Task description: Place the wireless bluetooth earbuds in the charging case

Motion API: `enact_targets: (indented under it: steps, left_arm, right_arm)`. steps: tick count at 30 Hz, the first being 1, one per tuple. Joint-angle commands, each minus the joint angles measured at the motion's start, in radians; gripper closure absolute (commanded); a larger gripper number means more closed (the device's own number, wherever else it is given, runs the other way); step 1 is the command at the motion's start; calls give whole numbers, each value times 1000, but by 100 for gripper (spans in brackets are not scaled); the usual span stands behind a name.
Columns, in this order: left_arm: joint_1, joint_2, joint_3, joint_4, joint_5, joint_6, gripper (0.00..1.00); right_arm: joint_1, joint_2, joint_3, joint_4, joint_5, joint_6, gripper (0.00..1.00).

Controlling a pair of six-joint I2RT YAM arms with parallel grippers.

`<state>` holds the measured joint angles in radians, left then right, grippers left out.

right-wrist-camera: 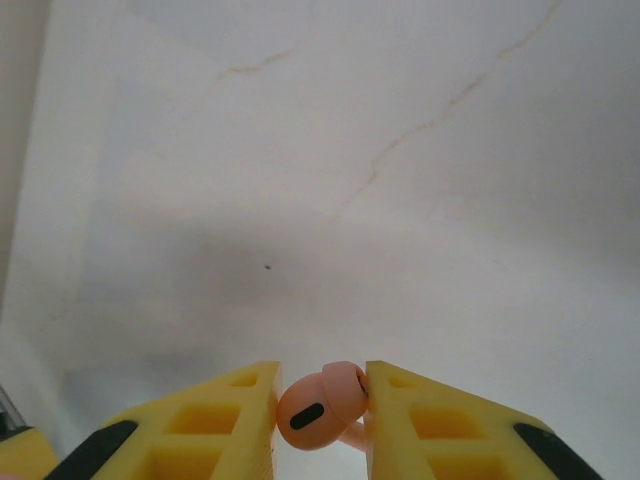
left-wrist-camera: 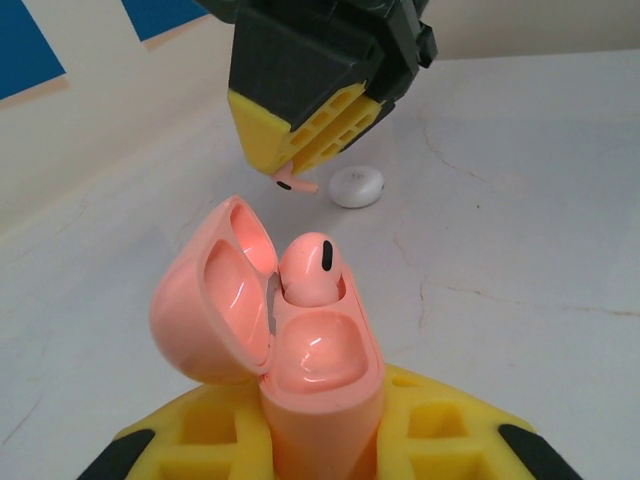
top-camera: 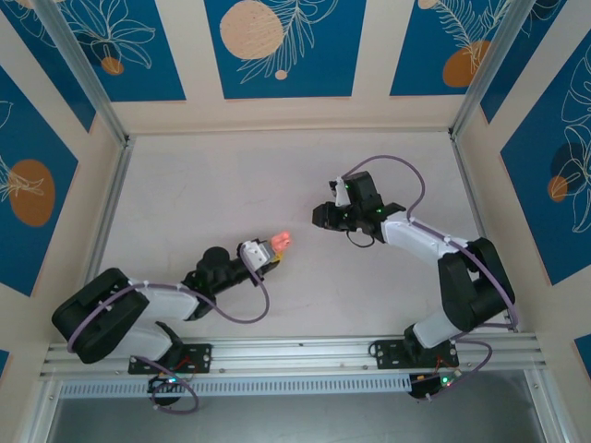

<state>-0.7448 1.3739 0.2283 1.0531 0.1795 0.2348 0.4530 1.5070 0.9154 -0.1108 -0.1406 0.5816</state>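
Left gripper: clamped on the lower body of the charging case, which is carried clear of the table, left of its middle and towards the near edge.
Case lid: swung fully open to the left in the left wrist view, so both wells are exposed from above.
Seated earbud: one earbud is lodged in the far well, the one farther from the left gripper's fingers, with its head standing proud.
Empty well: the near well, next to the left gripper's fingers, is unfilled.
Right gripper: narrowed on the second earbud, which is pinched by its head between the yellow fingers; its stem is seen poking out below the fingertips in the left wrist view.
Direction to the target: from the right gripper the case lies towards the near-left corner of the table, a clear gap apart, and at about the same height.
Long axis of the case: it is judged to run from the left gripper's fingers out towards the right gripper, the two wells set one behind the other along it.
Nearer arm: the right arm carries the piece to be placed, so the approach is judged to be its own.
Deciding relation: the filled well sits between the held earbud and the empty well, so the seated earbud would have to be passed over.
White disc: it lies on the table beyond the right gripper.
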Motion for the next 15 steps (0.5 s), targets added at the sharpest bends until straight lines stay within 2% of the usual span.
enact_targets:
  steps: [1,6,15]
  left_arm:
    - [-16,31,32,118,-42,-52,90]
    - [-25,80,43,189,-62,-81,91]
    - [-32,145,63,294,-118,-110,91]
  right_arm:
    - [22,-54,-36,126,-2,91,74]
    - [73,-103,-55,181,58,98,74]
    - [119,-163,-70,249,87,105,74]
